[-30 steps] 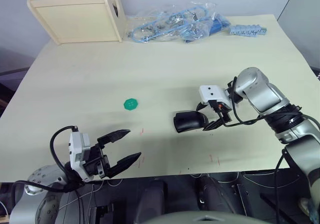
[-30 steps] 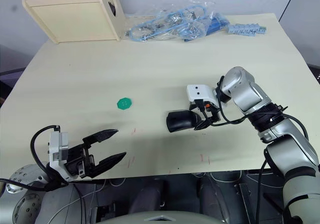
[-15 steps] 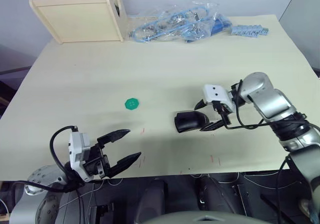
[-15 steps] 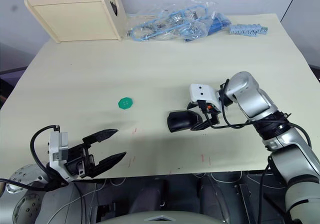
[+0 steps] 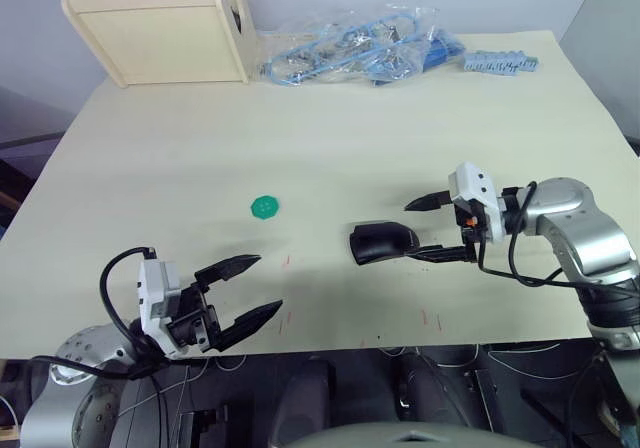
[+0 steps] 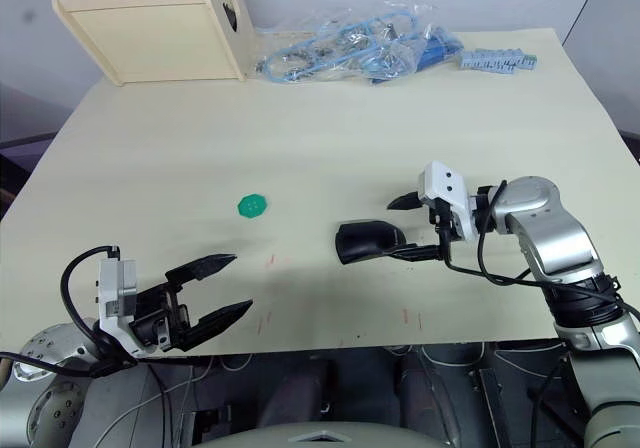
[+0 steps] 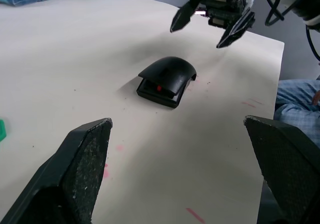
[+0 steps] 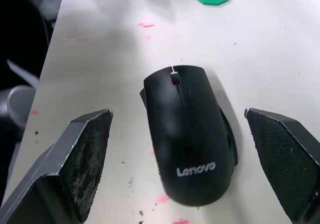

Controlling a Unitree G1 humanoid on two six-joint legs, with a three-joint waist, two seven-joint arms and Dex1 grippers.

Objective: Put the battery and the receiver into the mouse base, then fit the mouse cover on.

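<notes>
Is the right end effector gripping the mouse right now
No, the right end effector is open and off the mouse, its fingers spread beside it without touching.

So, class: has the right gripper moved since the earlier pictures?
Yes. The right gripper, open, has risen a little and turned beside the mouse cover; that mouse stayed put.

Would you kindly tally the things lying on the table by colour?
Black: 1, the mouse cover sitting on the mouse base
Green: 1, the toothed disc
Blue: 2, the bag of parts and the block strip
Cream: 1, the wooden stand
Total: 5
</notes>
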